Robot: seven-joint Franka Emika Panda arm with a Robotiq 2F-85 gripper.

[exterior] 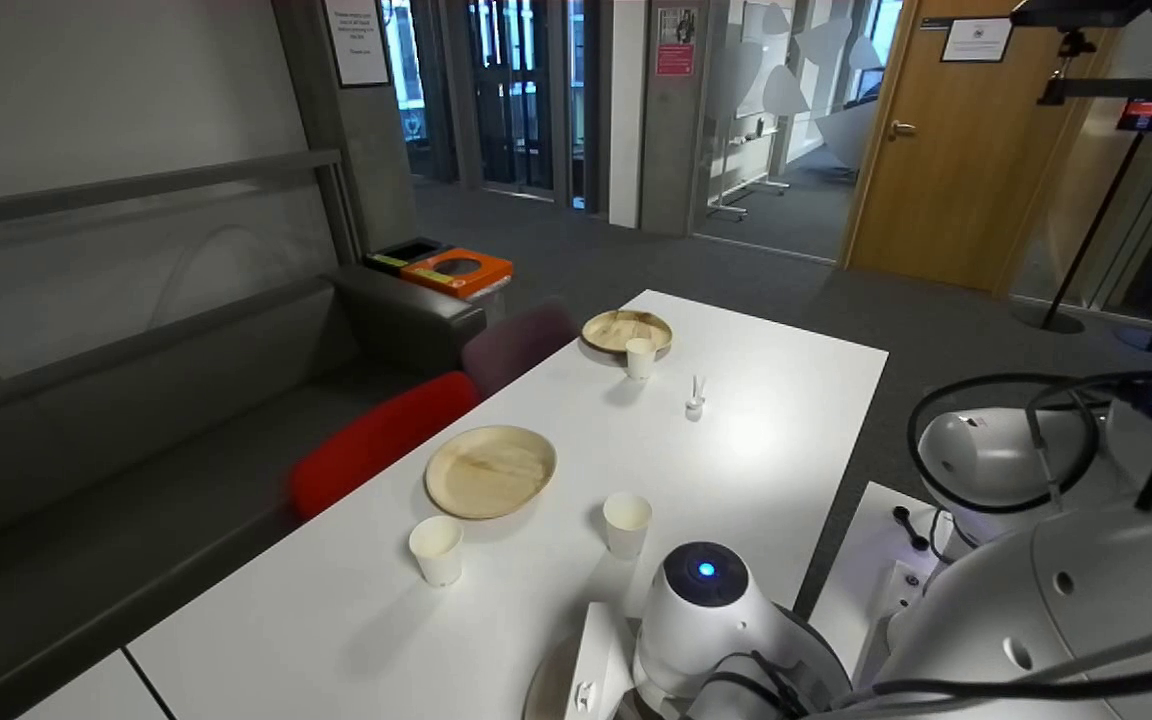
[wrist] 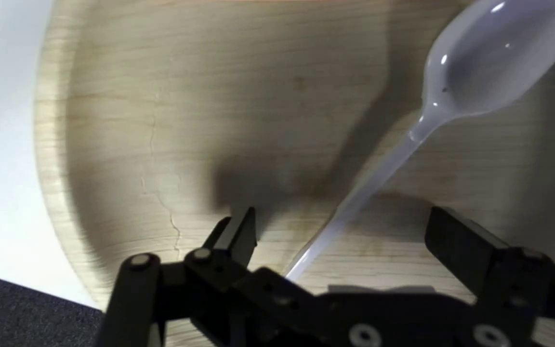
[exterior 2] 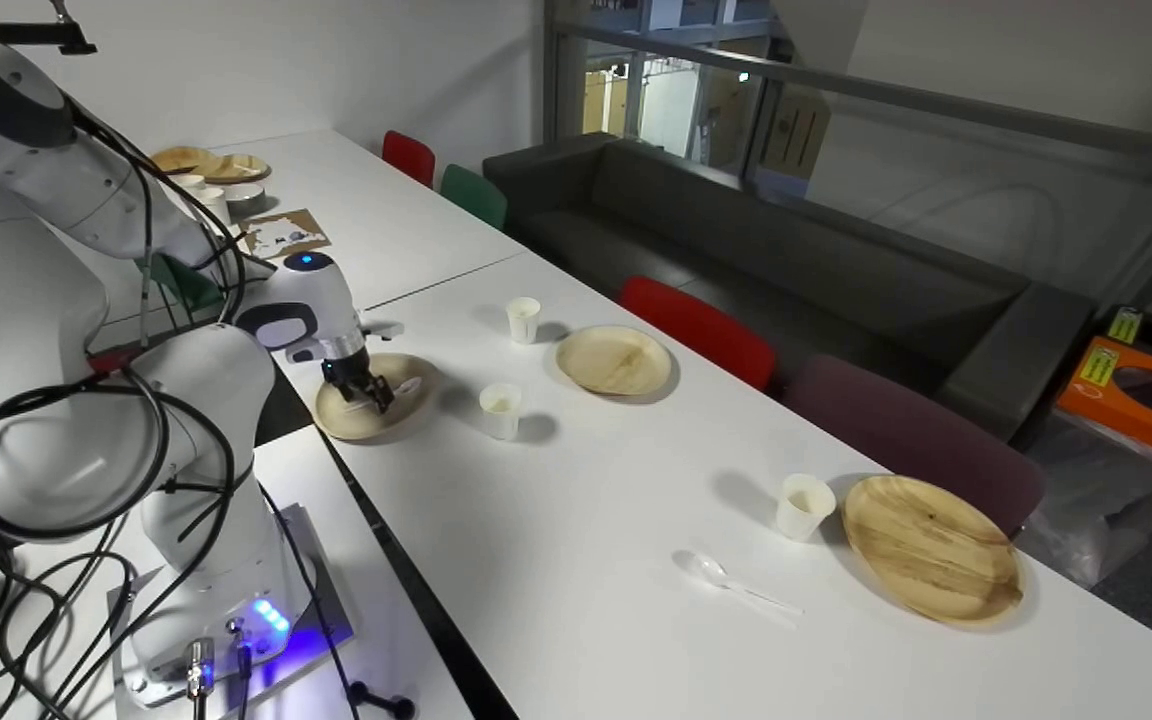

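In the wrist view the claw [wrist: 341,229] hangs spread over the white spoon [wrist: 423,128], its jaws well apart with the handle between them, pinching nothing. The spoon lies in a wood-coloured plate [wrist: 113,120], its bowl between one and two o'clock and its handle pointing between seven and eight. Reaching it looks done; the handle is not yet gripped. In an exterior view a cup [exterior 2: 501,415] stands on the desk [exterior 2: 586,520] at the plate's three o'clock, with another spoon [exterior 2: 712,571] at four.
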